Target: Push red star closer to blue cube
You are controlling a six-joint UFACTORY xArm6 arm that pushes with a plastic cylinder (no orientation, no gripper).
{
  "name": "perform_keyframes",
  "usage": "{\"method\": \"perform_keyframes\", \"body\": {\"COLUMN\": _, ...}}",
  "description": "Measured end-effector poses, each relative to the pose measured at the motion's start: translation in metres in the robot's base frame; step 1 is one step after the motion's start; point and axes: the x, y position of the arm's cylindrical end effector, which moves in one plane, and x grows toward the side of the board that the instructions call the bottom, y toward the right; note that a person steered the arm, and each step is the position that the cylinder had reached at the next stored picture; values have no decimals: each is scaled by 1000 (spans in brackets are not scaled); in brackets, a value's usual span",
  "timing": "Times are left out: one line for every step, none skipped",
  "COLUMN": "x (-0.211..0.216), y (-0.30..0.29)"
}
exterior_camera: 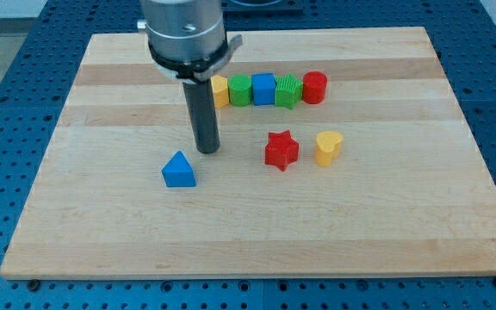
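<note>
The red star (282, 150) lies near the middle of the wooden board (257, 232). The blue cube (263, 89) stands above it in a row of blocks, between a green block (241, 89) and a green star-like block (288, 90). My tip (207, 151) rests on the board to the left of the red star, well apart from it, and just up and right of a blue triangular block (179, 170). The tip touches no block.
The row near the view's top also holds a yellow block (220, 90) at its left end, partly behind the rod, and a red cylinder (315, 87) at its right end. A yellow heart-like block (327, 147) stands just right of the red star.
</note>
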Motion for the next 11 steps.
{"method": "perform_keyframes", "body": {"x": 23, "y": 12}}
{"method": "perform_keyframes", "body": {"x": 46, "y": 31}}
{"method": "perform_keyframes", "body": {"x": 61, "y": 59}}
{"method": "perform_keyframes", "body": {"x": 63, "y": 85}}
{"method": "perform_keyframes", "body": {"x": 59, "y": 100}}
{"method": "perform_keyframes", "body": {"x": 50, "y": 100}}
{"method": "perform_keyframes", "body": {"x": 32, "y": 100}}
{"method": "perform_keyframes", "body": {"x": 13, "y": 100}}
{"method": "perform_keyframes", "body": {"x": -4, "y": 100}}
{"method": "perform_keyframes", "body": {"x": -12, "y": 97}}
{"method": "perform_keyframes", "body": {"x": -13, "y": 82}}
